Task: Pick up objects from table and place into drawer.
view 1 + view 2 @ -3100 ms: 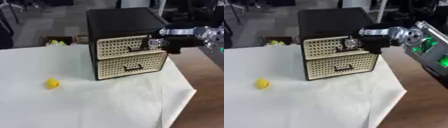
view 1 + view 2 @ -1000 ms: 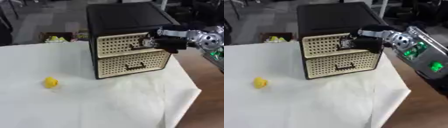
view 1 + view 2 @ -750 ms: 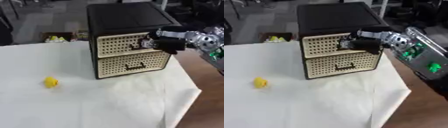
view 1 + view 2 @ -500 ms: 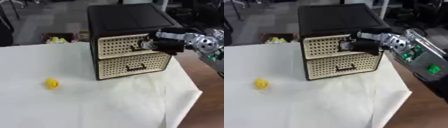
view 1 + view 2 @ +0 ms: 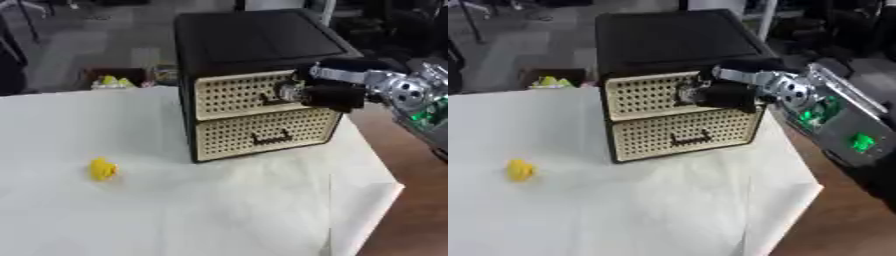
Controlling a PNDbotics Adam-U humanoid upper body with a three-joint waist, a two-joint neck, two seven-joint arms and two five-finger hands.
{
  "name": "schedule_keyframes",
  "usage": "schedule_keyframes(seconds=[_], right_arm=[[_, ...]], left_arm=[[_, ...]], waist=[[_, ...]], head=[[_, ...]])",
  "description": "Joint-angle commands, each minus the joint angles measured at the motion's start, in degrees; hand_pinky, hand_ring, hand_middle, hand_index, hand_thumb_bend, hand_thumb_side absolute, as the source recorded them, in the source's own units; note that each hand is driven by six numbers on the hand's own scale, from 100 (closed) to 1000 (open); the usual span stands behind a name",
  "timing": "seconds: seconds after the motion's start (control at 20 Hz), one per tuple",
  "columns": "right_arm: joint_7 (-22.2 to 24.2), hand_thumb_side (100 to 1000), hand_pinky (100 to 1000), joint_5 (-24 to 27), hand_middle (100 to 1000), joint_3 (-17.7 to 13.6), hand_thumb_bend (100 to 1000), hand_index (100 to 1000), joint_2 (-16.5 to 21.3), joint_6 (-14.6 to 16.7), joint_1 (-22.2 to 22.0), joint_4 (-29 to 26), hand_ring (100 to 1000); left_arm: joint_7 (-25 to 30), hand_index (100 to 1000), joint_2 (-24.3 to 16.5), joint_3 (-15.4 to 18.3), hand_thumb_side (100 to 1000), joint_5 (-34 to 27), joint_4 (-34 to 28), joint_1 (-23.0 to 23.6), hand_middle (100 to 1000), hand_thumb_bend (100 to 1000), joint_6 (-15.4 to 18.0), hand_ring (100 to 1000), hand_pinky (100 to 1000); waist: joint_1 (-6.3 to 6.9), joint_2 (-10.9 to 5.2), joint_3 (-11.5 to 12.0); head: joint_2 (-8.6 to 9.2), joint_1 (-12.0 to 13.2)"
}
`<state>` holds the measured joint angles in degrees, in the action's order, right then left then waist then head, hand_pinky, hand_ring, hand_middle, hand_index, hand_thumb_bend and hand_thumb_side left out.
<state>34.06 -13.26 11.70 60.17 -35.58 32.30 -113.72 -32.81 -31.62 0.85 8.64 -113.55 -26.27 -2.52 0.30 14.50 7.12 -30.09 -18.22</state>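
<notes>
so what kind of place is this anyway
Probably a robotics lab or test workspace: a table under a white cloth holds only a small two-drawer cabinet and a yellow object, with a grey floor and dark equipment behind. The right robot hand is at the top drawer.

Brown tabletop (image 5: 418, 215), bare at right. White cloth (image 5: 175, 210) covers most of it. On cloth: black two-drawer cabinet (image 5: 249, 75) toward back; small yellow object (image 5: 102, 169) at left, well apart.

my right hand (image 5: 724, 92) covers the top drawer's handle (image 5: 278, 97); blur hides whether my fingers grip it.
</notes>
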Motion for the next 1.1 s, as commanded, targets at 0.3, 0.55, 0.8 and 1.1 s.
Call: schedule_keyframes(seconds=[0.3,0.55,0.8,1.1], right_arm=[[2.9,1000,100,-1.15,100,0.31,280,802,1.1,-0.91,0.96,2.3,100],[5.22,1000,100,-0.72,100,0.74,172,803,1.03,1.71,0.92,3.47,100],[7.23,1000,100,-1.11,100,0.99,143,805,1.08,3.05,1.03,3.9,100],[8.35,1000,100,-2.35,100,1.5,159,801,0.82,3.21,1.4,6.47,100]], left_arm=[[0.2,905,-0.79,0.03,1000,-0.18,-1.04,-1.04,871,100,0.19,892,777],[0.2,905,-0.69,0.03,1000,-0.31,-1.04,-1.1,871,100,0.29,892,778],[0.21,905,-0.6,-0.03,1000,-0.5,-1.04,-1.2,870,100,0.51,891,778],[0.16,905,-0.57,-0.08,1000,-0.66,-1.04,-1.29,870,100,0.7,891,778]], waist=[[0.08,-0.63,0.27],[0.17,-0.52,0.38],[0.17,-0.33,0.37],[0.16,-0.19,0.51]], head=[[0.74,-0.27],[0.84,-0.34],[0.79,-0.36],[0.96,-0.5]])
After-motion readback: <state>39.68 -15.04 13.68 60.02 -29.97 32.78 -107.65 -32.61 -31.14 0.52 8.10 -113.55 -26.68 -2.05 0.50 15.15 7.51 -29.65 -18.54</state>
